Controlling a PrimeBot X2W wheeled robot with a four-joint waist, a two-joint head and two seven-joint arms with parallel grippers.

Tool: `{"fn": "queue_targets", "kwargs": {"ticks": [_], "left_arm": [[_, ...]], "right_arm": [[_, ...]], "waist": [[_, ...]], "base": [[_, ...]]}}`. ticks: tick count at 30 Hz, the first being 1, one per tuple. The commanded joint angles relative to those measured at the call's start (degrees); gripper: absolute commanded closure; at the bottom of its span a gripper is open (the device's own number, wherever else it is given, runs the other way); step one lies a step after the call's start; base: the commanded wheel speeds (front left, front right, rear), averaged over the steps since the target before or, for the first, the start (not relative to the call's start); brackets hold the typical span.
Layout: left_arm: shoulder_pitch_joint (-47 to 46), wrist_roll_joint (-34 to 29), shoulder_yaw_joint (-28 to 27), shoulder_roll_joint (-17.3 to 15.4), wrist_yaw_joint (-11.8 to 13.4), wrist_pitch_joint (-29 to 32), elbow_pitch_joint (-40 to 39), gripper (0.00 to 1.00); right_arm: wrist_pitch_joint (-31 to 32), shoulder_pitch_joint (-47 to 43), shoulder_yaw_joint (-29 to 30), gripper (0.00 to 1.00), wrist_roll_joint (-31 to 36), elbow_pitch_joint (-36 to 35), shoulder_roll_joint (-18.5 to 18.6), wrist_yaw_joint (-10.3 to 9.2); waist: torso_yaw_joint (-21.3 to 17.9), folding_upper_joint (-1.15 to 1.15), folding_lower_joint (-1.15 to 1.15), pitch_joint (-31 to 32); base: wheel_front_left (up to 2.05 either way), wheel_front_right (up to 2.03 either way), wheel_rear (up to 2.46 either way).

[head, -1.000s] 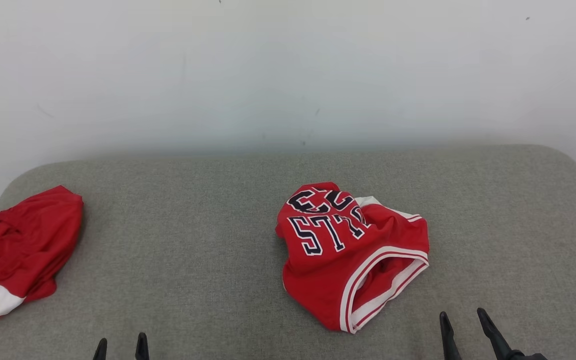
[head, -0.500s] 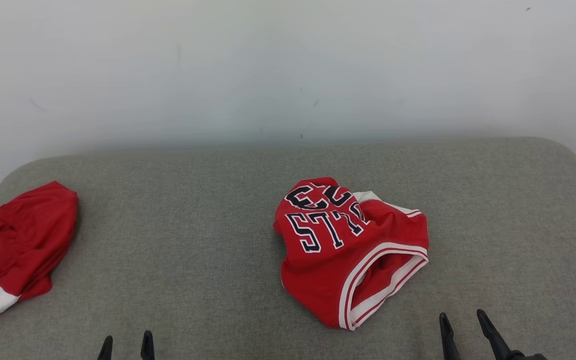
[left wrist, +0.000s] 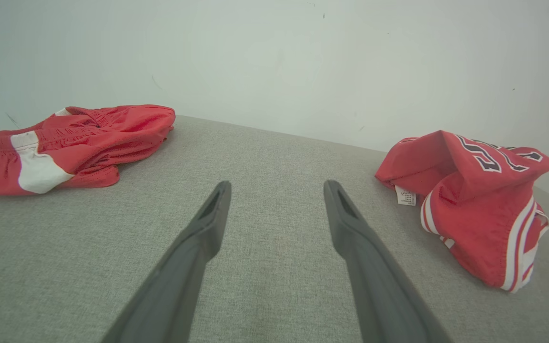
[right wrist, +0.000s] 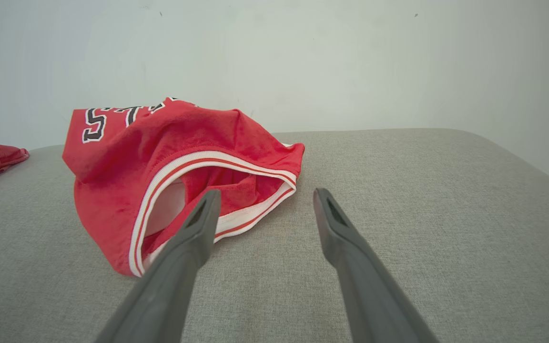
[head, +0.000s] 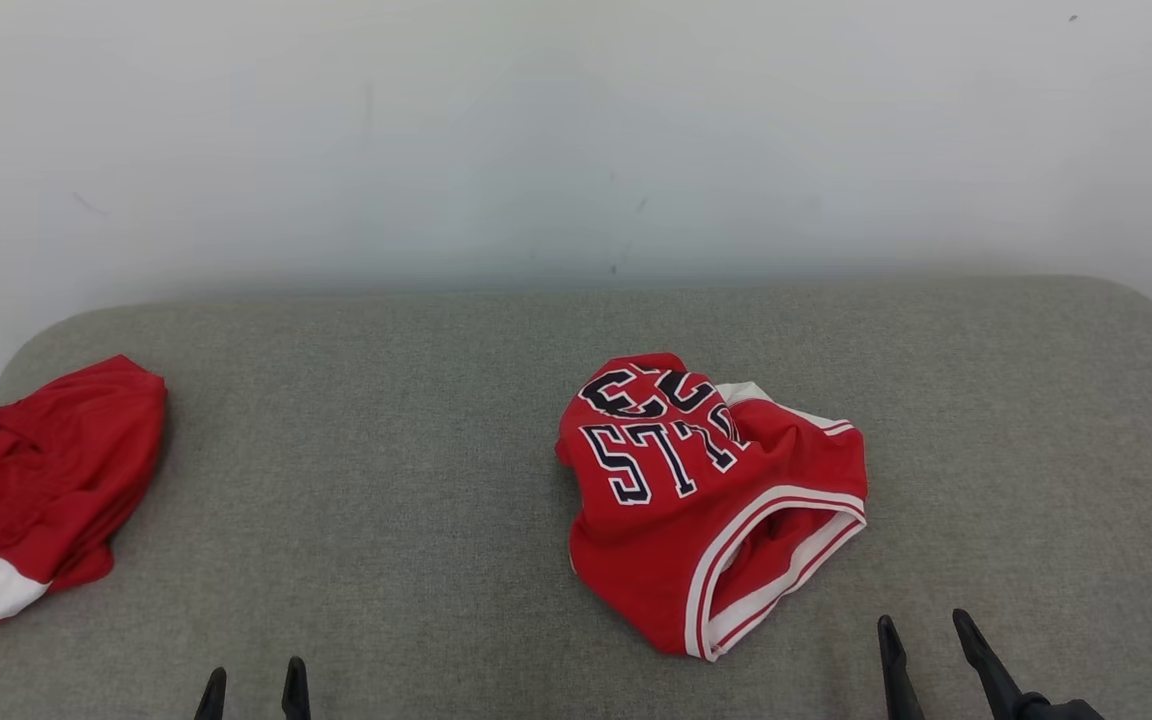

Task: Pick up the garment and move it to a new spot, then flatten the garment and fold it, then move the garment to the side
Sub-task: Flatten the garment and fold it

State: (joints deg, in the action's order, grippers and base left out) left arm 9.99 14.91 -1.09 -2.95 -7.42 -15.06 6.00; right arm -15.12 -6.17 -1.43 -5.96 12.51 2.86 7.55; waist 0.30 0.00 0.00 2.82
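R gripper point(head: 922, 620) stood w/ both fingers spread wide, nothing between them. L gripper point(head: 254, 668) was the same, empty. Just ahead & left of the R fingertips lay the crumpled red basketball jersey point(head: 711, 500), its white-trimmed opening gaping toward that gripper, not touching it. Well off to the L gripper's left sat the red shorts point(head: 31, 490), bunched on the same grey padded surface point(head: 386, 450).

Risks as I saw them:
- A pinch at the trim might catch one layer only, so the jersey would hang twisted & be hard to flatten.
- A finger might slip inside the opening & snag.
- Too low an approach might plough the fabric fwd instead of lifting it.
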Motion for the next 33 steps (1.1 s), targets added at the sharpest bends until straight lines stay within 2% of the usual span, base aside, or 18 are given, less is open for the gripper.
{"fn": "queue_targets", "kwargs": {"ticks": [1,4,9,15,17,21,26,33], "left_arm": [[0.0,0.6,-0.1,0.1,-0.1,-0.2,-0.3,0.0],[-0.1,0.7,-0.1,0.1,-0.1,-0.2,-0.3,0.0],[-0.5,0.8,-0.1,0.1,0.0,-0.2,-0.5,0.0],[-1.7,1.0,0.7,0.1,0.0,-0.2,-0.8,0.0],[-2.6,0.9,1.2,0.1,0.0,-0.2,-1.2,0.0],[-4.6,0.6,2.2,0.1,0.0,-0.2,-1.8,0.0],[-7.4,1.1,3.3,0.1,0.0,-0.2,-2.6,0.0],[-8.8,1.2,3.6,0.1,0.0,-0.2,-2.6,0.0]], "right_arm": [[-0.1,0.0,0.1,0.0,-0.1,0.0,0.0,-0.12],[0.0,0.5,0.9,0.0,-2.7,1.1,0.0,-0.12],[4.2,5.3,2.4,0.0,-7.5,3.0,0.0,-0.12],[16.2,15.2,4.3,0.0,-8.9,7.9,0.0,-0.12],[22.5,18.4,4.8,0.0,-8.5,10.8,0.9,-0.12],[29.2,25.6,7.4,0.0,-7.2,14.2,1.6,-0.12],[33.3,32.2,12.0,0.0,-5.1,19.0,1.8,-0.12],[34.2,35.2,13.6,0.0,-7.1,23.4,1.3,-0.12]], "waist": [[0.1,0.0,0.0,-0.1],[0.3,0.0,0.0,-0.3],[0.2,0.0,0.0,-1.2],[1.0,0.0,0.0,-3.3],[1.6,0.0,0.0,-4.8],[3.4,0.0,0.0,-7.9],[6.0,0.0,0.0,-11.5],[7.7,0.0,0.0,-13.0]], "base": [[0.0,0.0,0.0],[0.0,0.0,0.0],[0.0,0.0,0.0],[0.0,0.0,0.0],[0.0,0.0,0.0],[0.0,0.0,0.0],[0.0,0.0,0.0],[0.0,0.0,0.0]]}}
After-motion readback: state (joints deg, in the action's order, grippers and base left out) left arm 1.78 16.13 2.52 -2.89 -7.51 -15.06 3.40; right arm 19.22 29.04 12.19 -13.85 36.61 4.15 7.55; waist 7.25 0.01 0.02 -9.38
